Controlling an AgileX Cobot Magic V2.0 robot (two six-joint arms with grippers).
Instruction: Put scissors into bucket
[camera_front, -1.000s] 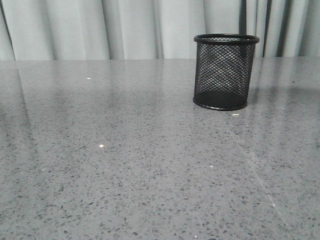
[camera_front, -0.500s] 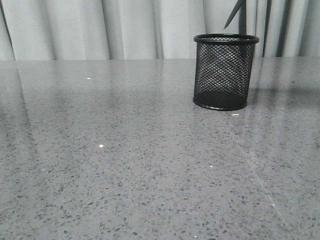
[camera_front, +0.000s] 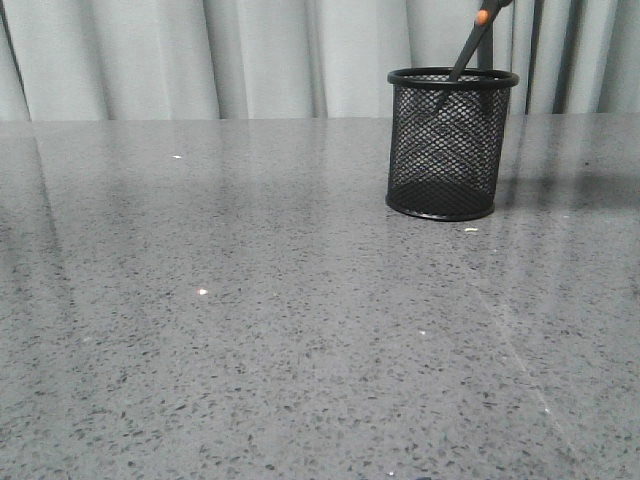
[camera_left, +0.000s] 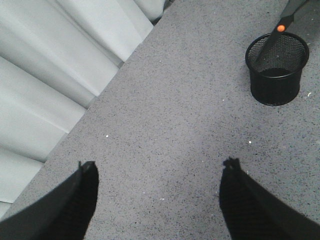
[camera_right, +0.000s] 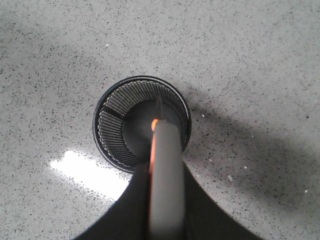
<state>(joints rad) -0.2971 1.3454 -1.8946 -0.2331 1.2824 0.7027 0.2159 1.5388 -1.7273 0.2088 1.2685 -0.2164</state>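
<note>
Scissors (camera_front: 468, 48) enter bucket (camera_front: 452, 145) tip-first, tilted toward one o'clock, clamped by right gripper (camera_right: 165, 200). Lower straight, then release. Left gripper (camera_left: 159, 200) gapes wide, empty.

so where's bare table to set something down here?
Nearly all of it. The grey table is bare from the near edge to the curtain, left of the bucket and in front of it. Only the bucket spot is taken: scissors entering, right hand above. Left hand hangs open.
</note>
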